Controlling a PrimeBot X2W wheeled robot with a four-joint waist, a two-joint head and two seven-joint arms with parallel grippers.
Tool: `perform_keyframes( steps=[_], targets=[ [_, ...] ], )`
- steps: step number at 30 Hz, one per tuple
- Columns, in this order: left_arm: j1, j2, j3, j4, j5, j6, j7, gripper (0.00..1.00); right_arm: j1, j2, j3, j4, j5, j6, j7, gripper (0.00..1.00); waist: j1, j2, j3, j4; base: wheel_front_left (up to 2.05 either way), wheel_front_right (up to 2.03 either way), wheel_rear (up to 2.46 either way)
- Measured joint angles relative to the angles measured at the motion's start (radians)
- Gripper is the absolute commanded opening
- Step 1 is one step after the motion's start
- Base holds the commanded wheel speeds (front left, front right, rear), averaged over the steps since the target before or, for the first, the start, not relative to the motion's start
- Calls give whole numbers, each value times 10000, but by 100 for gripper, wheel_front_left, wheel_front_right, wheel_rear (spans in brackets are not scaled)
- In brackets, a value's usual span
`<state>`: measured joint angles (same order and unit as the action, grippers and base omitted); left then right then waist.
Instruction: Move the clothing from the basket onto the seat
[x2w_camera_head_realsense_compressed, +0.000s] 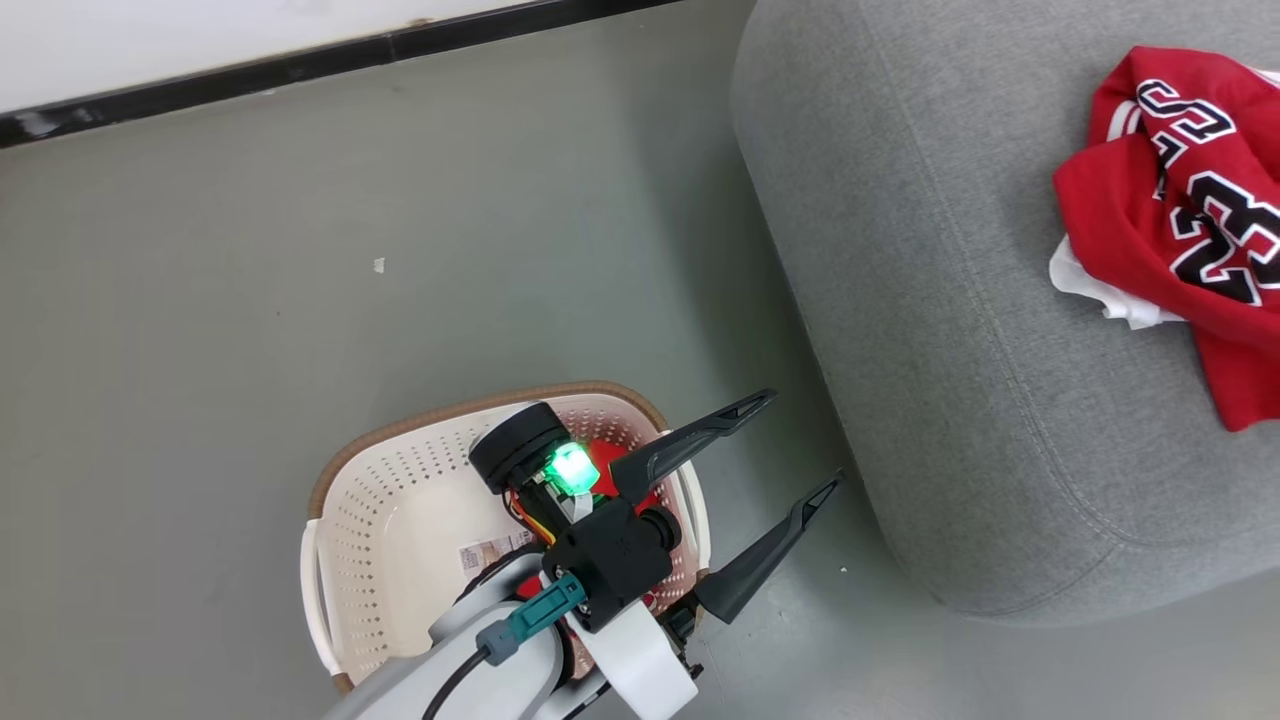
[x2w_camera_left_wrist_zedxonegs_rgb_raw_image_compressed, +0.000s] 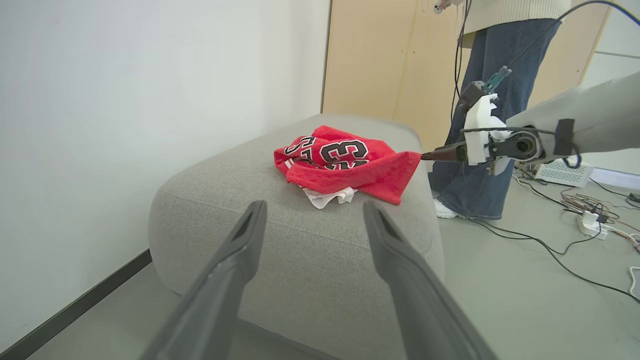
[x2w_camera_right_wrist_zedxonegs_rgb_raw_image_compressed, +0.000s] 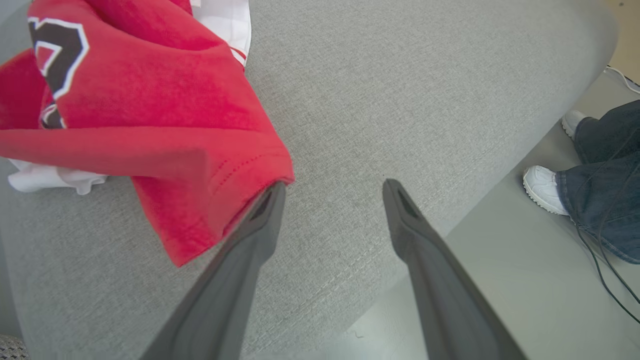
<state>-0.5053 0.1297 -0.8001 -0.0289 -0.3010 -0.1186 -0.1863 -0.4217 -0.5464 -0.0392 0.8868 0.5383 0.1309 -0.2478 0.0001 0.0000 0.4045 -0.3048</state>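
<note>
A red jersey (x2w_camera_head_realsense_compressed: 1190, 230) with black-and-white numbers lies crumpled on the light-grey seat (x2w_camera_head_realsense_compressed: 950, 350), over a bit of white fabric (x2w_camera_head_realsense_compressed: 1085, 285). The cream basket (x2w_camera_head_realsense_compressed: 400, 500) stands on the floor left of the seat, and more red clothing (x2w_camera_head_realsense_compressed: 605, 448) shows inside it under my left arm. My left gripper (x2w_camera_head_realsense_compressed: 800, 440) is open and empty above the basket's right rim, pointing toward the seat (x2w_camera_left_wrist_zedxonegs_rgb_raw_image_compressed: 300, 260). In the right wrist view my right gripper (x2w_camera_right_wrist_zedxonegs_rgb_raw_image_compressed: 332, 185) is open just over the seat (x2w_camera_right_wrist_zedxonegs_rgb_raw_image_compressed: 400, 100), its left finger beside the jersey's corner (x2w_camera_right_wrist_zedxonegs_rgb_raw_image_compressed: 210, 170).
A person in jeans (x2w_camera_left_wrist_zedxonegs_rgb_raw_image_compressed: 480, 125) with white shoes (x2w_camera_right_wrist_zedxonegs_rgb_raw_image_compressed: 545, 187) stands beyond the seat. Cables and a power strip (x2w_camera_left_wrist_zedxonegs_rgb_raw_image_compressed: 590, 220) lie on the grey floor there. A white wall with black skirting (x2w_camera_head_realsense_compressed: 300, 65) runs behind the basket.
</note>
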Motion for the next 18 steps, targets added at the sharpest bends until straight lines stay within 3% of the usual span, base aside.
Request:
perform_keyframes(
  steps=[11,18],
  targets=[
    [1,65,130,98,-58,2,-90,100,81,245,968,-531,267,2,556,100,1,0,-166,-368,0,0,0],
    [2,61,267,138,-69,15,-194,100,58,-311,1164,-1837,247,0,330,100,0,0,-369,-444,0,0,0]
  ],
)
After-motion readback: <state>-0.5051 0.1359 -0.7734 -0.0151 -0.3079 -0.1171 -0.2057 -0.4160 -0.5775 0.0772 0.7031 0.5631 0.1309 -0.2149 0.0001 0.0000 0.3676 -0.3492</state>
